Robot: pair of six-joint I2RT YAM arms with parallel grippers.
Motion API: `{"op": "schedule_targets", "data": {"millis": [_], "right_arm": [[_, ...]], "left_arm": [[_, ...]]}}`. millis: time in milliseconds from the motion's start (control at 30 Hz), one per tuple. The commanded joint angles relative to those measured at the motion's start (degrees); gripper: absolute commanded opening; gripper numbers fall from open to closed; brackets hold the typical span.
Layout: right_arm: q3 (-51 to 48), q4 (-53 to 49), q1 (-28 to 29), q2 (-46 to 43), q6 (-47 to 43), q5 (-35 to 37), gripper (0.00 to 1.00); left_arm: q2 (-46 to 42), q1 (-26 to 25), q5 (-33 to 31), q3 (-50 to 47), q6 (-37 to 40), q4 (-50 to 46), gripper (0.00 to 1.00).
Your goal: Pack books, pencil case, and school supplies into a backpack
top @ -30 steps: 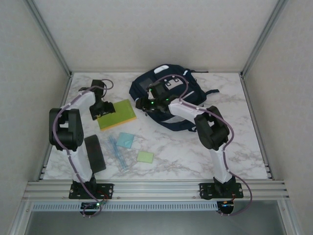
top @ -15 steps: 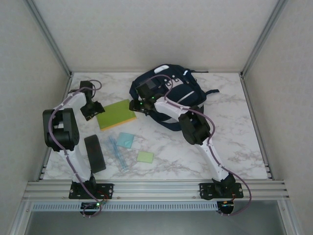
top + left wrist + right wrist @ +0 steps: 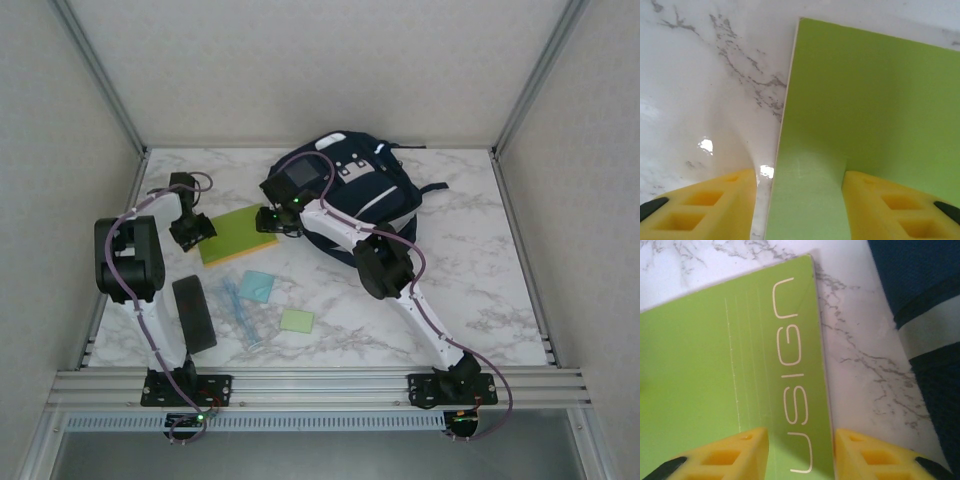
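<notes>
The yellow-green book is laid flat toward the desk's far left, just beside the navy backpack, which is set at the middle of the far edge. An orange-yellow sliver is seen along the book's near edge; what it belongs to cannot be made out. The left gripper is placed at the book's left edge, and in the left wrist view the jaws are seen apart, one yellow finger over bare marble and the other over the green cover, their bases cut off by the frame. The right gripper is placed at the book's right edge; in its own view the jaws are likewise parted astride that edge, where pale lettering is printed on the cover, and a corner of the backpack is cropped at the right. Nothing is clamped by either. Nearer the front left, the black pencil case, the pale-blue sticks, the light-blue pad and the pale-green pad are left lying on the desk.
</notes>
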Motion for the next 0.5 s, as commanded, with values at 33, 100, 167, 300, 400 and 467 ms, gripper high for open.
{"op": "schedule_targets", "data": {"millis": [33, 100, 167, 300, 400, 467], "right_arm": [[-1.64, 2.42, 1.0, -3.9, 0.29, -10.7, 0.38], [-3.43, 4.86, 0.79, -6.45, 1.52, -13.57, 0.37], [-5.72, 7.82, 0.44, -8.52, 2.92, -16.02, 0.36], [-7.71, 10.66, -0.01, -9.61, 5.29, -18.49, 0.33], [-7.84, 11.28, -0.11, -8.13, 6.8, -19.43, 0.27], [-8.14, 11.92, -0.26, -7.18, 7.89, -19.95, 0.22]], "left_arm": [[3.02, -1.26, 1.14, -1.37, -1.08, 0.74, 0.45], [3.02, -1.29, 1.3, -1.41, -1.12, 0.76, 0.43], [3.11, -1.39, 1.35, -1.5, -1.24, 0.9, 0.42], [3.29, -1.8, 1.42, -1.5, -1.25, 0.95, 0.41], [3.45, -1.9, 1.77, -1.42, -1.27, 0.95, 0.41], [3.38, -2.1, 1.78, -1.42, -1.24, 0.77, 0.41]]}}
